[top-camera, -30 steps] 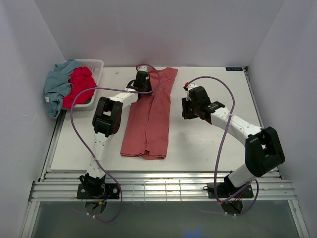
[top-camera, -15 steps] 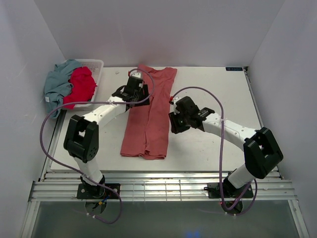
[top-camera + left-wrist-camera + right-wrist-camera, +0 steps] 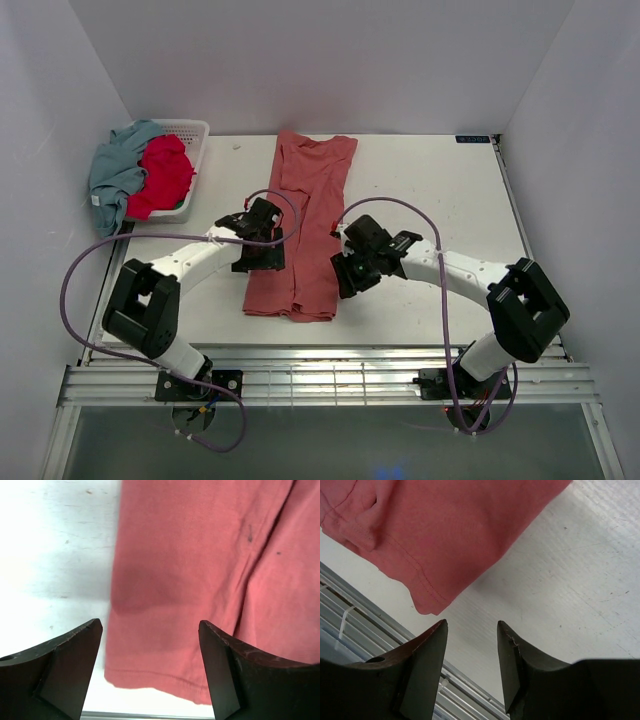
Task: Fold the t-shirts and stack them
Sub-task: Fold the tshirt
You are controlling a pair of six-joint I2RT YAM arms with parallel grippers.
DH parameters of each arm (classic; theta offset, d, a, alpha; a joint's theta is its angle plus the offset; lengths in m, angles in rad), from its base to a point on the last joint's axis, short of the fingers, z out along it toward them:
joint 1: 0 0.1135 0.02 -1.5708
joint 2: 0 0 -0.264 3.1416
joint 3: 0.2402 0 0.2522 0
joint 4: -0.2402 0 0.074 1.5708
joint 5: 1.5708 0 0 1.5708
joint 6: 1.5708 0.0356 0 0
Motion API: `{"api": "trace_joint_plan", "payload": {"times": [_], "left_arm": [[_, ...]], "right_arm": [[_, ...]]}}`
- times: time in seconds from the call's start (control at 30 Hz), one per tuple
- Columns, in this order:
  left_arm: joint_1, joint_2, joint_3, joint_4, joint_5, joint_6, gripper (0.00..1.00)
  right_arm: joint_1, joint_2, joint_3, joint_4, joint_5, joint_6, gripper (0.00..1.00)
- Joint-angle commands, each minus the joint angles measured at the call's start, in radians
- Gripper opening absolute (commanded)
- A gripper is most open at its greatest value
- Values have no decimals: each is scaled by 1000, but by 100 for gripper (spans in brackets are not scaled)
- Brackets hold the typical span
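Found the salmon-red t-shirt lying lengthwise down the middle of the surface, collar toward the top of the overhead view, hem toward the bottom. Judged already narrowed to a strip, going by the lengthwise crease. Found the crimson t-shirt and the grey-blue t-shirt heaped in and over the white basket at upper left, not yet folded.

Logged the left pincer over the strip's lower left part, jaws spread wide, gripping nothing. Cloth and hem visible between the fingers in the wrist view; cannot tell contact with the cloth.

Logged the right pincer just off the strip's lower right corner, jaws roughly half apart, gripping nothing. Only bare surface between the fingers in the wrist view, with the cloth corner at upper left of that frame.

Possible failures from here, as judgement only:
- Closing the right pincer where placed: likely to bite air or scrape the surface, missing the corner.
- Pinching on the left through the top layer only: likely to peel the strip open when lifted, undoing the lengthwise fold.
- Gripping at unequal heights along the two sides: likely to give a skewed crosswise fold and a ragged stack.
- Dragging toward the bottom of the frame: hem already near the surface's edge and the slatted rail, so liable to slide off or catch.
- Working both arms across so narrow a strip: risk of knocking together, or of a purple cable brushing the cloth.
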Motion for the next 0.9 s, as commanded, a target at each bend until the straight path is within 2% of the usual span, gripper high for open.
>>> {"api": "trace_joint_plan", "payload": {"times": [0.0,0.43,0.87], "left_arm": [[-6,-106,-5,-54,-30,-19,89],[-12,-215,-114,-108,-1,-42,89],[-13,-102,-120,-106,115,-34,89]], "right_arm": [[24,-6,21,-15,-26,11,51],[76,52,27,2,-51,30,51],[125,101,76,60,-43,96,51]]}}
